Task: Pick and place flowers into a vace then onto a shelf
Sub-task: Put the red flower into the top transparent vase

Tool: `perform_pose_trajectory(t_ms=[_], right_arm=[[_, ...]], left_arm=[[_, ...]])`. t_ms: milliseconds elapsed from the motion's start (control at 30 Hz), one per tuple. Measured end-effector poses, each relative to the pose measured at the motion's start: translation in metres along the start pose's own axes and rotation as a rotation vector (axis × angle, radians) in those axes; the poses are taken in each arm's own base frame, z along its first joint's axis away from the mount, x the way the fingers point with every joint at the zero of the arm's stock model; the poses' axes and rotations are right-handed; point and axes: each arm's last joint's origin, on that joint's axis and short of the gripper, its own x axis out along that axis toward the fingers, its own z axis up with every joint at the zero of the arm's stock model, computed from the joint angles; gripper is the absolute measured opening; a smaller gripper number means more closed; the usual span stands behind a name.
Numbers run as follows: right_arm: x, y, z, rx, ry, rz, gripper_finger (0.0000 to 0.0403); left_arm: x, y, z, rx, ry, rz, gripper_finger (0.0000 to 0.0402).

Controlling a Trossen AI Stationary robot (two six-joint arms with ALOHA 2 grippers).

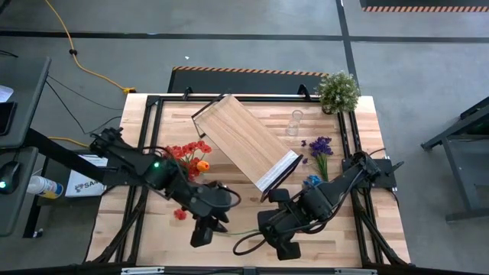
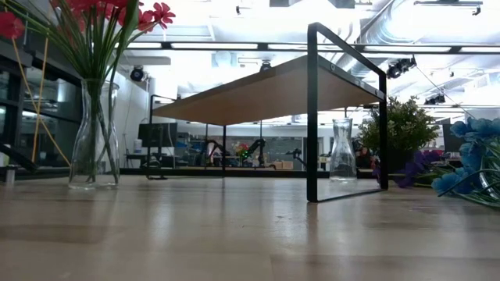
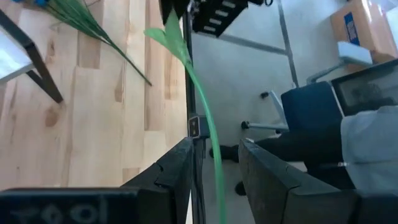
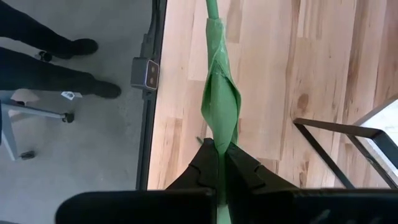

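A green-stemmed flower (image 1: 241, 231) stretches between my two grippers over the table's near edge. My right gripper (image 4: 217, 152) is shut on its stem and also shows in the high view (image 1: 266, 229). My left gripper (image 3: 214, 171) is open, with one finger on either side of the stem (image 3: 211, 130); I cannot tell whether they touch it. It also shows in the high view (image 1: 214, 228). A red bloom (image 1: 179, 214) shows beside the left arm. A glass vase (image 2: 94, 133) holds red flowers (image 1: 187, 151). The light-wood shelf (image 1: 244, 141) stands in the middle on its black frame. My right gripper pinches the flower's stem where a green leaf wraps it (image 4: 219, 134), between its two fingers. The fingers come slanting from the table's right and lie along the stem. The stem runs straight on from the fingertips toward my left gripper.
An empty glass vase (image 1: 294, 122) stands beyond the shelf and also shows in the low view (image 2: 342, 152). Purple flowers (image 1: 321, 147) and blue flowers (image 1: 312, 182) lie on the right. A bushy potted plant (image 1: 338, 90) stands at the far right corner. A person's legs (image 4: 43, 62) show beyond the near edge.
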Motion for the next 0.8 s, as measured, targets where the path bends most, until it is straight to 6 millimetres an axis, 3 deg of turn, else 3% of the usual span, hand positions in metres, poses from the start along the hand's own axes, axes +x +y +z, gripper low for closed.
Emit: perform_pose_trajectory(t_ms=[333, 800], right_arm=[[0.000, 0.000, 0.000, -0.027, 0.000, 0.000, 0.0000], [0.000, 0.001, 0.000, -0.062, 0.000, 0.000, 0.0000]], left_arm=[[0.031, 0.001, -0.002, -0.002, 0.091, -0.017, 0.0163], [0.037, 0.004, -0.001, -0.012, 0.097, -0.008, 0.0163]])
